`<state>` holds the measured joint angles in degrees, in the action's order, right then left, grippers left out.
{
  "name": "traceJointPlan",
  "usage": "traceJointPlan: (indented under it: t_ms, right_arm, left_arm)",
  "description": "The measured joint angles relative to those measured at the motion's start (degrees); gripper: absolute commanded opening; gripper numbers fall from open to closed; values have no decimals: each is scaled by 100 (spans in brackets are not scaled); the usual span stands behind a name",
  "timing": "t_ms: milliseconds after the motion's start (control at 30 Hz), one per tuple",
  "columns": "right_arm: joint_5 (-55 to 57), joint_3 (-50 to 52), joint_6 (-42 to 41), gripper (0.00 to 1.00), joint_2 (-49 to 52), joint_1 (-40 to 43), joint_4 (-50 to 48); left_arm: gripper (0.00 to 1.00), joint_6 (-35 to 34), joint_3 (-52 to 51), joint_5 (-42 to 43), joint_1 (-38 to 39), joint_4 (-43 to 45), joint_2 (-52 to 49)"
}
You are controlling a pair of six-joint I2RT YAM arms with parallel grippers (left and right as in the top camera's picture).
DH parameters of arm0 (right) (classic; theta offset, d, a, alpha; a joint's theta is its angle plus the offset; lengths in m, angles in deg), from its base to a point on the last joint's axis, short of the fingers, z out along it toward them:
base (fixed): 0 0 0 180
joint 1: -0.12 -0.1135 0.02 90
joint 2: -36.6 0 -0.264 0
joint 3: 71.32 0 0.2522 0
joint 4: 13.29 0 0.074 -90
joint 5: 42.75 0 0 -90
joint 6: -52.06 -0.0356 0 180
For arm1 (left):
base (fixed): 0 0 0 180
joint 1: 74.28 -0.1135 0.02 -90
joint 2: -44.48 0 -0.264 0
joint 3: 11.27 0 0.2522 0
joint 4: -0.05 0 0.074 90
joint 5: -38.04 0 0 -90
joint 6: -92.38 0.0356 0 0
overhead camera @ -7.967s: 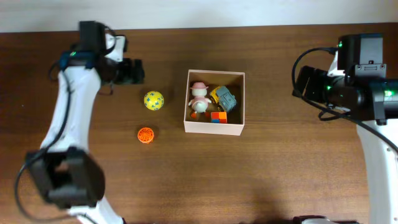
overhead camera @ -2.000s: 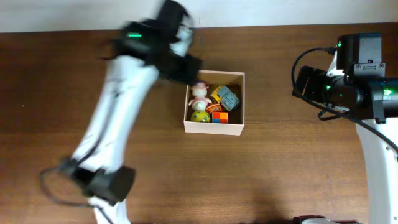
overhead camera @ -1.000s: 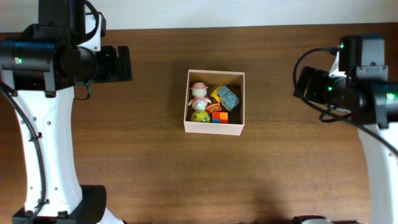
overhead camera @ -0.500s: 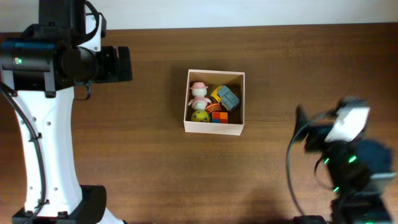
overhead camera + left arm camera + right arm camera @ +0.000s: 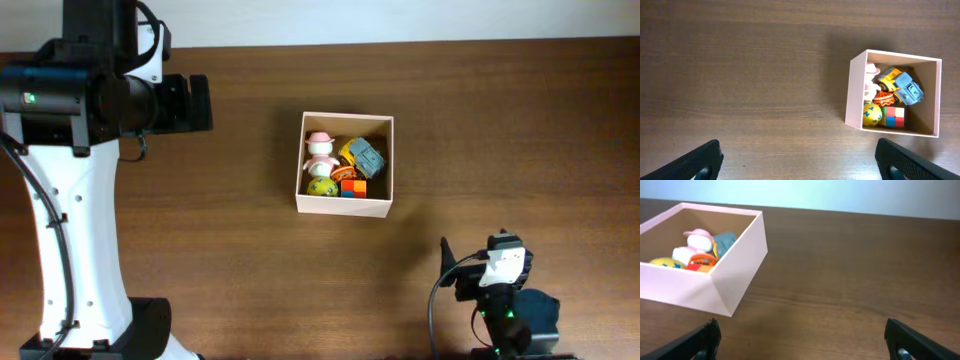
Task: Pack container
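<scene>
While the left gripper (image 5: 808, 163) and right gripper (image 5: 809, 339) gape empty, table (image 5: 250, 275) wood rings the container (image 5: 345, 207) on every side.

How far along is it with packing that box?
Looks nearly finished. The doll, ball, cube and truck all sit inside the container. Nothing is in hand: left claw and right claw are open and empty. No toy shows outside, so little seems left.

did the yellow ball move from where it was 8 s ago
Yes. The yellow ball went rightward off the table into the container. In the overhead view it lies in the lower left corner, beside the colored cube.
</scene>
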<state>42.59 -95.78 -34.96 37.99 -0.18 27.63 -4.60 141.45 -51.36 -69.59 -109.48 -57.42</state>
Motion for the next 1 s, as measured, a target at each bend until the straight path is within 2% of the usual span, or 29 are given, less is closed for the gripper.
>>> traceJointPlan:
  t_ms: [200, 1000]
  right_arm:
    - [-46, 267, -103, 99, -55, 0, -26]
    - [-68, 267, -153, 99, -59, 0, -31]
  left_arm:
    - [99, 0, 0, 0, 0, 0, 0]
    - [99, 0, 0, -2, 0, -2, 0]
